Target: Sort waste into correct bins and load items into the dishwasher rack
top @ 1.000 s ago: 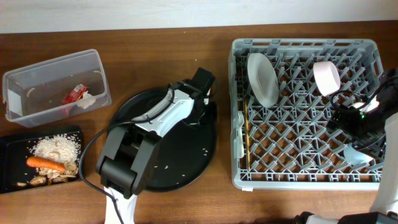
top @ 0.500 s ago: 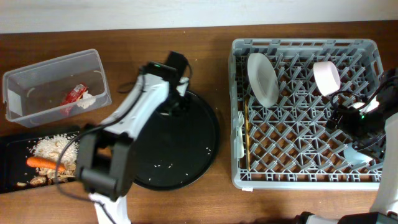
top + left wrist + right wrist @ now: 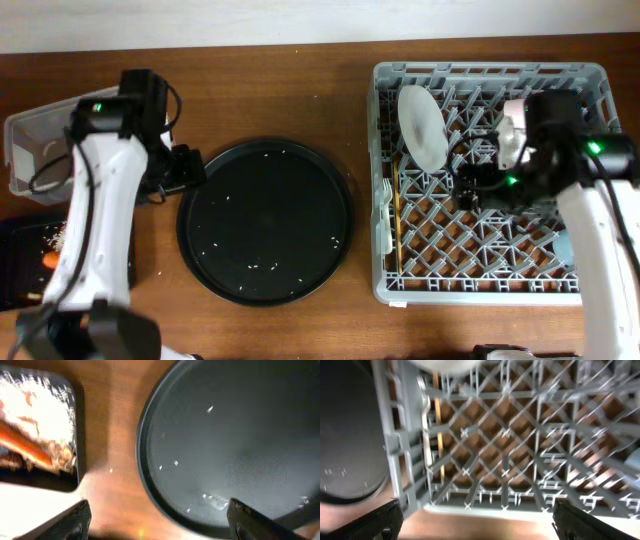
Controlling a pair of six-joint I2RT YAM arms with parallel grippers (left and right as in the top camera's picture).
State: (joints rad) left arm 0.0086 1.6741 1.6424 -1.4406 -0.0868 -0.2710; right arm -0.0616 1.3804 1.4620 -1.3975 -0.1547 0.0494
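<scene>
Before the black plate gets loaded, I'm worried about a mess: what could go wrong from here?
Rice grains lie scattered on the black plate; tilting it toward the dishwasher rack could spill them. The right gripper hangs over the rack near the standing white plate, so a sweep might knock it.

Desk layout, left to right

Bin (image 3: pixel 30 140) far left; food tray (image 3: pixel 20 285) in front of it. Round plate (image 3: pixel 265 220) centre. Rack (image 3: pixel 480 292) right, holding a dish (image 3: pixel 422 125) and cup (image 3: pixel 512 122) at the back, fork (image 3: pixel 387 215) along its left edge.
</scene>
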